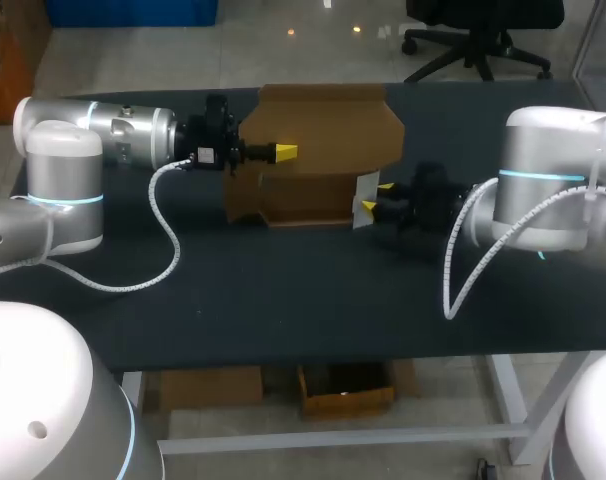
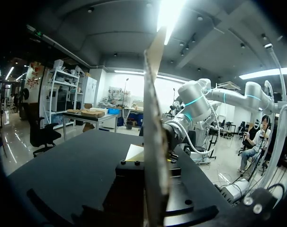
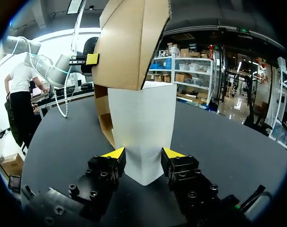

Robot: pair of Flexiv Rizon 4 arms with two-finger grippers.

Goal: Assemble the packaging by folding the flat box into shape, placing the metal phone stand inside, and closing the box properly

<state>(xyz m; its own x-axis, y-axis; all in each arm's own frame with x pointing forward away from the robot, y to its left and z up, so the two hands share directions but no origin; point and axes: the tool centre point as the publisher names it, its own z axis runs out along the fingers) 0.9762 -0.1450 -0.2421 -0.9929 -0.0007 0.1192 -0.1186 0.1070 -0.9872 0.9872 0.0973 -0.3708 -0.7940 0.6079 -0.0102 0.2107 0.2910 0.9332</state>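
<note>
The brown cardboard box (image 1: 305,203) stands half-erected in the middle of the black surface (image 1: 283,300). The left gripper (image 1: 284,152) has its fingers pinching the raised lid panel (image 1: 328,125). The right gripper (image 3: 143,152) is part open against the white side flap (image 3: 141,118). That flap should probably fold in squarely while the lid is held clear.

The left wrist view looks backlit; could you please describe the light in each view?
Left wrist view: a ceiling light flares behind the cardboard box, its edge-on panel dark. Right wrist view: the white panel at the right claw is brightly lit. Head view: the right claw nearly merges with the black table.
</note>
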